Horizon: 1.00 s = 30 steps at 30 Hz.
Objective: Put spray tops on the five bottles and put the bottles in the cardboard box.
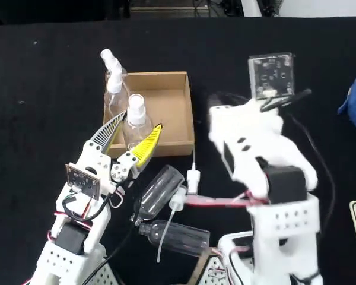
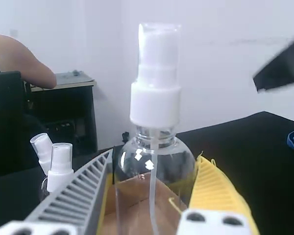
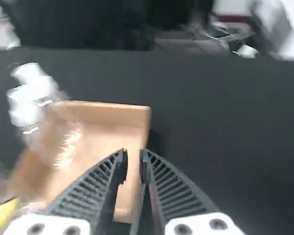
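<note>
Bottle (image 2: 154, 161) with its spray top on stands upright, clamped in your left gripper's (image 1: 140, 122) fingers, at the cardboard box's (image 1: 166, 107) near-left part. Lower it straight down, clear of the two capped bottles (image 1: 114, 83) in the box's far-left corner, then release. Right gripper (image 3: 132, 159) is at the box's right side, fingers pinched nearly together on nothing; hold it off.

The right half of the cardboard box (image 1: 169, 110) is bare and open from above. Its left side is blocked: two capped bottles (image 1: 114, 84) at the far corner, a third bottle (image 1: 136, 120) in my left gripper (image 1: 140, 133). Two lying bottles (image 1: 157, 190) clutter the table between my arms.
</note>
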Each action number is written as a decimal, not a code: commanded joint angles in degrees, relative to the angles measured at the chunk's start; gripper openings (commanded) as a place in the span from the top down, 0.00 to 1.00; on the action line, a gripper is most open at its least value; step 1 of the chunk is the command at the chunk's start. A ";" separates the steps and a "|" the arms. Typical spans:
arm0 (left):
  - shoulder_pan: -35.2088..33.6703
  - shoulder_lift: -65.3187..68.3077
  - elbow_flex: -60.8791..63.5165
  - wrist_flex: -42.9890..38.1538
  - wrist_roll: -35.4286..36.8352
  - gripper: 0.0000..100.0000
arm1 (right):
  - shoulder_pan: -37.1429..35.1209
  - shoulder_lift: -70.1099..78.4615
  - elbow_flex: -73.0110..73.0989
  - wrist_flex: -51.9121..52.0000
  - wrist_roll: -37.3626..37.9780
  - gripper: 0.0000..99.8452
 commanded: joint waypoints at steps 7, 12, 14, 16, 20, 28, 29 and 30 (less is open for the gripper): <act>-2.86 -0.35 1.27 2.29 0.09 0.97 | 9.67 -1.45 28.09 -29.80 -0.26 0.98; -6.99 -0.35 1.27 2.20 2.99 0.97 | 8.97 -1.45 36.09 -39.65 -2.73 0.97; -7.43 -0.18 1.27 0.70 7.38 0.97 | 8.44 -1.45 36.79 -40.35 -2.73 0.97; -7.43 -0.18 1.27 -1.41 11.08 0.97 | 8.53 -1.45 36.97 -40.26 -2.81 0.97; -8.31 1.85 1.27 -5.98 11.96 0.97 | 8.53 -1.10 37.14 -40.26 -2.90 0.97; -11.12 18.46 1.45 -23.21 12.04 0.97 | 8.44 -1.36 37.85 -40.62 -2.90 0.97; -10.95 20.66 1.45 -25.76 12.04 0.97 | 8.44 -1.27 37.85 -40.62 -2.90 0.97; -10.68 22.77 1.36 -27.78 12.04 0.97 | 8.44 -1.19 37.85 -40.62 -2.90 0.97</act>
